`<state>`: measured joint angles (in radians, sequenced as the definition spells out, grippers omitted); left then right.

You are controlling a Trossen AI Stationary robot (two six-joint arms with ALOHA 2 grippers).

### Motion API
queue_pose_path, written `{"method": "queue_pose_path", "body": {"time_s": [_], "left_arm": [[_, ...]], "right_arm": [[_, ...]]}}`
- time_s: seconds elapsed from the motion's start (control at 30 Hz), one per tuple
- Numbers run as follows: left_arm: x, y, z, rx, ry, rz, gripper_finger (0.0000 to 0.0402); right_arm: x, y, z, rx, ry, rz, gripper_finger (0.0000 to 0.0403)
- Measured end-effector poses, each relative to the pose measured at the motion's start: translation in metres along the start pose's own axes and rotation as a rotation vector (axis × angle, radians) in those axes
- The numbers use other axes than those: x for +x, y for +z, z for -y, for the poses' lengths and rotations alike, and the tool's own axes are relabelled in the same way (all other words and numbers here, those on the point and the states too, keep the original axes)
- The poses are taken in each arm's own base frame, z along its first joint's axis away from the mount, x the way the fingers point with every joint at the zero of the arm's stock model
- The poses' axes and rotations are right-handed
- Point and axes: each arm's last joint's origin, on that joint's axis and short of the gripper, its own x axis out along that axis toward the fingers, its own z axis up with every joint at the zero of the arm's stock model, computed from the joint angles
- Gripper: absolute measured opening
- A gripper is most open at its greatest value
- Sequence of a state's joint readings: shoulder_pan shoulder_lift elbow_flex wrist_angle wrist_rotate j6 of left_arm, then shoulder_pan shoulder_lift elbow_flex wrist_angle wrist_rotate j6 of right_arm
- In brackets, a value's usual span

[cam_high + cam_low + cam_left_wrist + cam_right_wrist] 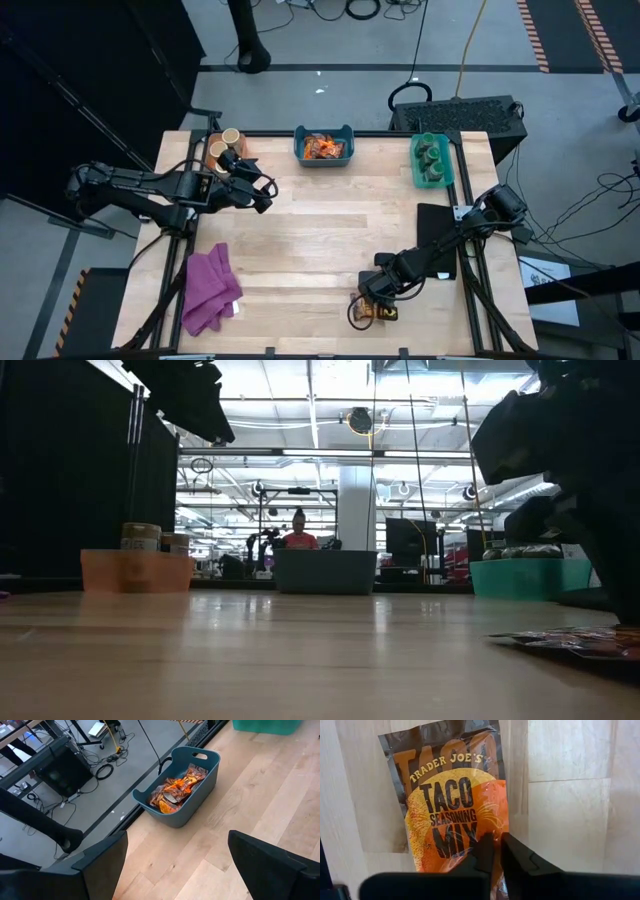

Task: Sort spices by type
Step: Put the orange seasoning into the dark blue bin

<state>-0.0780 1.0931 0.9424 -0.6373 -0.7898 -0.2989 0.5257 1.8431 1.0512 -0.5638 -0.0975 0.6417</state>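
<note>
Nearly closed, right end effector (494,851) on taco packet (451,795).

my overhead camera looks straight down on the whole pale wooden worktop (320,230). my low camera sits at worktop height, facing the room. my left wrist camera shares the slate-blue plastic bin (200,780) with both; my right wrist camera hovers close over an orange-and-brown taco seasoning packet (452,795).

We read one label only: the flat orange-and-dark packet (454,805) lying on the table (570,820) says "TRADER JOE'S" in pale letters, with "TACO SEASONING MIX" in dark letters below. We can read nothing elsewhere.
</note>
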Motion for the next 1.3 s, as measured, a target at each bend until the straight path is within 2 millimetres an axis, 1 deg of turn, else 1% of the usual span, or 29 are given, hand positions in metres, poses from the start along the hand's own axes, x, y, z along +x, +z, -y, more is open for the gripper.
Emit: {"method": "queue_pose_path", "body": {"time_s": [0.07,0.27,0.43,0.6,0.8,0.93,1.07,1.17,1.23,1.3], "left_arm": [[0.000,0.000,0.000,0.000,0.000,0.000,0.0349],[0.000,0.000,0.000,0.000,0.000,0.000,0.0349],[0.000,0.000,0.000,0.000,0.000,0.000,0.0349],[0.000,0.000,0.000,0.000,0.000,0.000,0.0349],[0.000,0.000,0.000,0.001,0.001,0.000,0.0349],[0.000,0.000,0.000,0.002,0.001,0.000,0.0349],[0.000,0.000,0.000,0.018,0.001,0.000,0.0349],[0.000,0.000,0.000,0.018,0.001,0.000,0.0349],[0.000,0.000,0.000,0.018,0.001,0.000,0.0349],[0.000,0.000,0.000,0.018,0.001,0.000,0.0349]], "right_arm": [[0.000,0.000,0.000,-0.001,0.005,-0.005,0.0004],[-0.002,0.001,-0.001,-0.003,0.009,-0.008,0.0002],[-0.016,0.009,0.000,-0.002,0.023,0.034,0.0000],[-0.039,0.018,0.010,0.022,0.043,0.109,0.0001],[-0.057,0.029,0.025,0.004,0.024,0.199,0.0001],[-0.058,0.030,0.029,-0.014,0.030,0.194,0.0001],[-0.058,0.027,0.024,-0.057,0.047,0.183,0.0002],[-0.058,0.024,0.018,-0.065,0.054,0.179,0.0022],[-0.057,0.022,0.015,-0.043,0.060,0.173,0.0047],[-0.057,0.019,0.011,-0.021,0.065,0.167,0.0080]]}}
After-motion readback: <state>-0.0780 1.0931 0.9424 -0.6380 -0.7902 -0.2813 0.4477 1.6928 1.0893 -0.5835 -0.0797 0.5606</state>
